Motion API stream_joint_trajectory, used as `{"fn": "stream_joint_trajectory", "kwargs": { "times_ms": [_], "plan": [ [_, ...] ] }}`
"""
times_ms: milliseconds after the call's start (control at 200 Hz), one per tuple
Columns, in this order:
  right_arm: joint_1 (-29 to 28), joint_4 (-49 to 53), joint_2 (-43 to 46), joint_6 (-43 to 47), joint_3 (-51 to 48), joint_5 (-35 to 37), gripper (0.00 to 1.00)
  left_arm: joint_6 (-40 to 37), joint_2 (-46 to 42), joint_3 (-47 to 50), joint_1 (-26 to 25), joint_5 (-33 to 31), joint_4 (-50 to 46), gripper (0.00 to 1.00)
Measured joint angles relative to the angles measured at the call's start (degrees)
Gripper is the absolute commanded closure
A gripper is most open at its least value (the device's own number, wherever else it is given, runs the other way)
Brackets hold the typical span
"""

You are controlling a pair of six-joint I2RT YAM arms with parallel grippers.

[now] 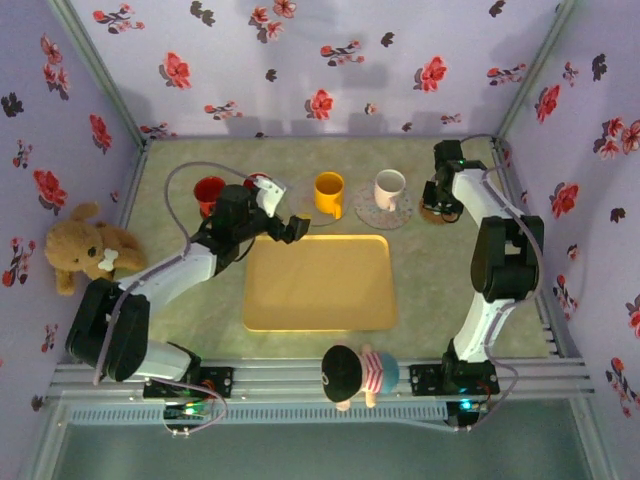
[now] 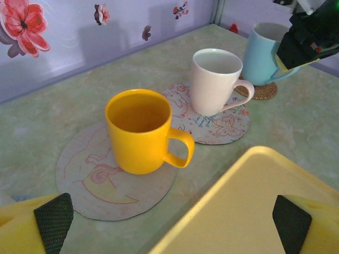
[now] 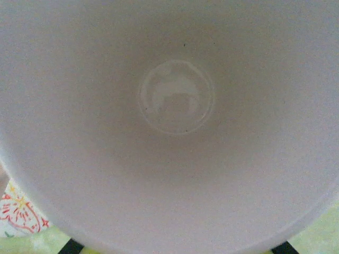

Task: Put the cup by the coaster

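Your left gripper hangs wide open, empty, giving way; right gripper meets the blue cup on its coaster, grip unclear.

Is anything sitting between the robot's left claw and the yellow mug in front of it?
Nothing visible does. The left gripper is open, and between it and the yellow mug lies just the mug's flat coaster. The yellow tray lies low, off to the side.
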State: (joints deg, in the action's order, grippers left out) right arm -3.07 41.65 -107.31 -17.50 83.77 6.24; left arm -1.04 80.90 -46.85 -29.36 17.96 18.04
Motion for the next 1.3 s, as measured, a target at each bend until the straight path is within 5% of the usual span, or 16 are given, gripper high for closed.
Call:
{"fn": "stream_joint_trajectory", "kwargs": {
  "times_ms": [255, 1000, 1160, 1300],
  "plan": [
    [0.20, 0.11, -2.10, 0.44, 0.81, 0.07, 1.00, 0.74, 1.03, -0.59, 0.00, 0.02, 0.39, 0.00],
    [0.07, -1.40, 4.50, -0.37, -1.44, 0.46, 0.34, 0.70, -2.05, -1.44, 0.00, -1.55, -1.95, 0.00],
    [-0.37, -1.53, 9.86, -0.81, -2.38, 0.44, 0.01, 0.48, -5.09, -1.77, 0.00, -3.98, -4.35, 0.00],
    [-0.66, -1.62, 16.52, -0.92, -3.80, 0.15, 0.00, -0.20, -9.11, -3.63, 0.00, -8.66, -8.33, 0.00]
  ]
}}
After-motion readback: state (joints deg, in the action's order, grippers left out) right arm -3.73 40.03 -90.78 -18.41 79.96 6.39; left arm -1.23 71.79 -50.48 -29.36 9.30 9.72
